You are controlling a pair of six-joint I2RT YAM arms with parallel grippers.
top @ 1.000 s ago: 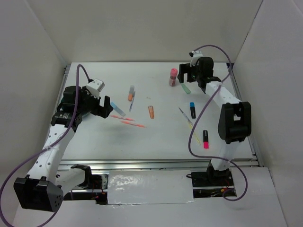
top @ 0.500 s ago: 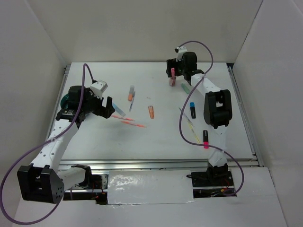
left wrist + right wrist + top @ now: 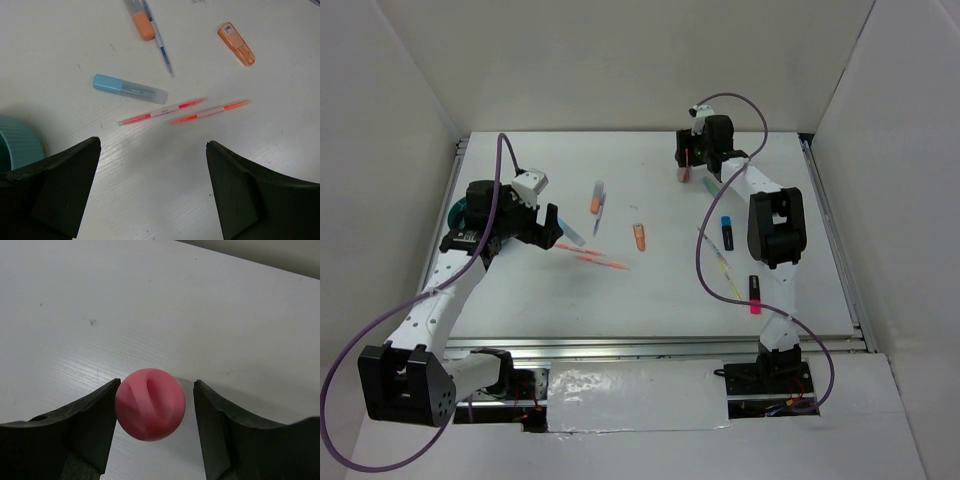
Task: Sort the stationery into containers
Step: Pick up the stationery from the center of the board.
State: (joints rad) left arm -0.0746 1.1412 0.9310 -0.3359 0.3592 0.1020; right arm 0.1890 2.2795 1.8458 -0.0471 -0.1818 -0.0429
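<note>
Right gripper [image 3: 152, 405]: has swung toward 9 o'clock, from beside the pink-capped tube [image 3: 150, 404] to straddling its cap.
Its jaws: narrowed, one finger [image 3: 95, 415] now touching the cap.
Left arm [image 3: 445, 275]: shifted, uncovering the teal tub [image 3: 461, 212] at its 9 o'clock.

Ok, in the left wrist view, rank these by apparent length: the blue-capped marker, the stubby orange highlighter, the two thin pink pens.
1. First thin pink pen and second thin pink pen: alike, unranked.
2. Blue-capped marker, thicker though.
3. Stubby orange highlighter.
</note>
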